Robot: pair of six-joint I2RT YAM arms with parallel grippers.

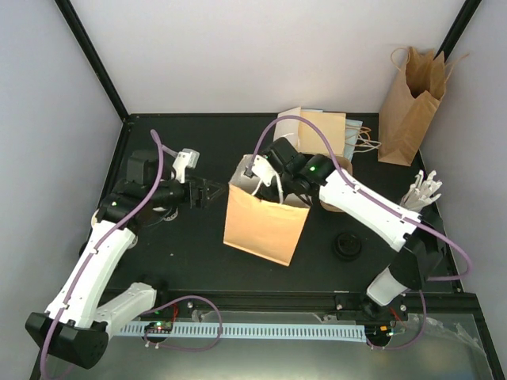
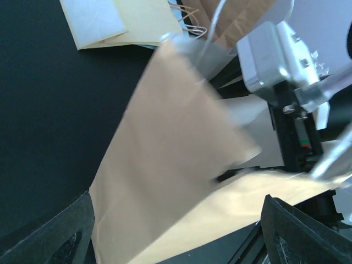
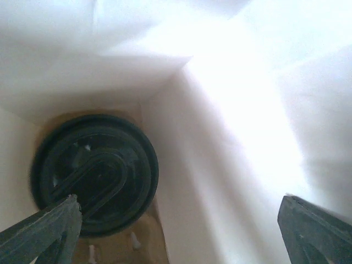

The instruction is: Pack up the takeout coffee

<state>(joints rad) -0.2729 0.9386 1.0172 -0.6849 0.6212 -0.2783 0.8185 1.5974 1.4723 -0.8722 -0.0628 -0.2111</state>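
Hanging inside the mouth of the upright tan kraft paper bag (image 1: 265,226) at the centre of the black counter (image 1: 182,261), the right arm's fingers (image 3: 41,234) are spread wide, gripping nothing. Beneath them, at the lower left of the right wrist view, a takeout coffee cup (image 3: 96,165) shows only its round black plastic lid, deep in the bag's corner. The left arm's fingers (image 2: 52,239) are also open, just beside the bag's left side.

Open bag (image 1: 265,222) was set mid-worktop (image 1: 158,253). A lidded cup (image 3: 93,173) was seen at its bottom, below the right pincer (image 3: 179,217). Loose lid (image 1: 346,245) was noted right of the bag; flat bags (image 1: 321,131) behind; another bag (image 1: 410,107) in the far right corner.
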